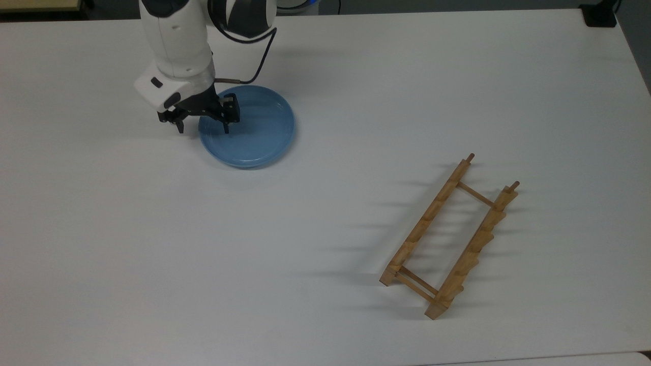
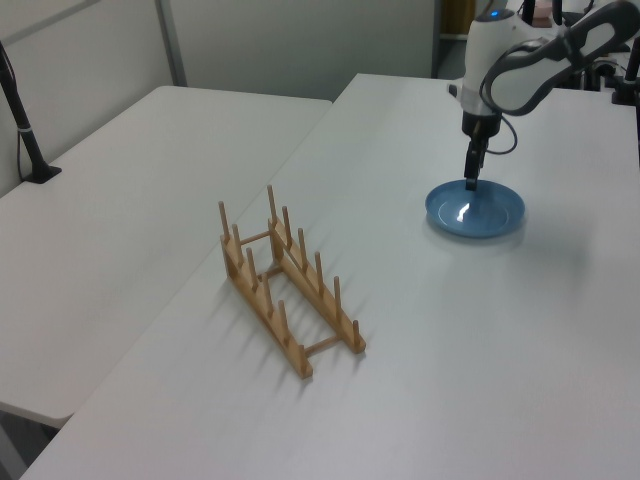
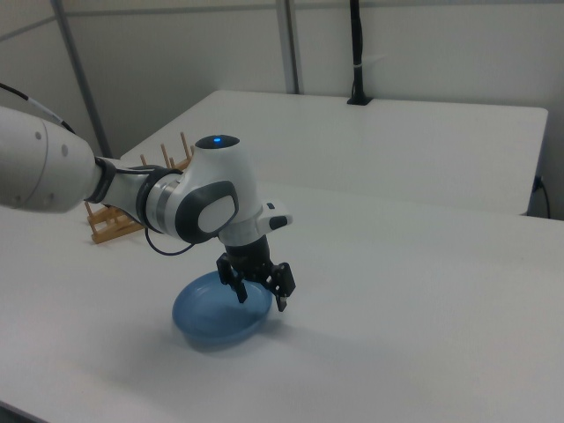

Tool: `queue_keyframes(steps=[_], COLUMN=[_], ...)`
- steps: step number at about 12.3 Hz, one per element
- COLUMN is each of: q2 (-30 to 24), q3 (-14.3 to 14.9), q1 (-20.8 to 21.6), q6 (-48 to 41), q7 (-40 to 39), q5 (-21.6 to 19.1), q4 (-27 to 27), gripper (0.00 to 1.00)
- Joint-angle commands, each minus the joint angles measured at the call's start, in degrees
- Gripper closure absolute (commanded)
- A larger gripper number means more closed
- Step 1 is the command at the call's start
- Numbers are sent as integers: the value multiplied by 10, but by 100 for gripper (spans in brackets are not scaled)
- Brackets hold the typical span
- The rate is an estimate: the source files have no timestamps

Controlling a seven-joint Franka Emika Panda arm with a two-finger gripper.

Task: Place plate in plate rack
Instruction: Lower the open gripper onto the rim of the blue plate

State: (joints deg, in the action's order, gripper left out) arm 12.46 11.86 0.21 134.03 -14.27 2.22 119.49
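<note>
The light-blue plate (image 1: 252, 129) (image 2: 482, 211) (image 3: 211, 315) lies flat on the white table (image 1: 325, 264). My gripper (image 1: 202, 127) (image 3: 263, 298) is open and straddles the plate's rim at the top view's left: one finger hangs over the plate's inside, the other outside over the table. It stands just above the rim, and I cannot tell whether it touches. The light-wood plate rack (image 1: 450, 237) (image 2: 287, 281) stands empty far off at the top view's lower right, and its end shows behind the arm (image 3: 115, 220).
A second white table (image 2: 120, 200) adjoins on the left view's left, with a black post (image 2: 25, 125) on it. A black block (image 1: 600, 15) sits at the top view's upper right corner.
</note>
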Motion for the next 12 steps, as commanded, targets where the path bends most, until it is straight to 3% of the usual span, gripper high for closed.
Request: queue_keyframes(steps=[1,4,6,12], q2=[7,13,13,-10], q3=[2,3,3,3], q1=[3,2,0,-6], q6=[20,22,22,16], q7=[26,30,30,20], q5=[5,5,5,5], q4=[0,0,0,-15], gripper=[23,62,99,100])
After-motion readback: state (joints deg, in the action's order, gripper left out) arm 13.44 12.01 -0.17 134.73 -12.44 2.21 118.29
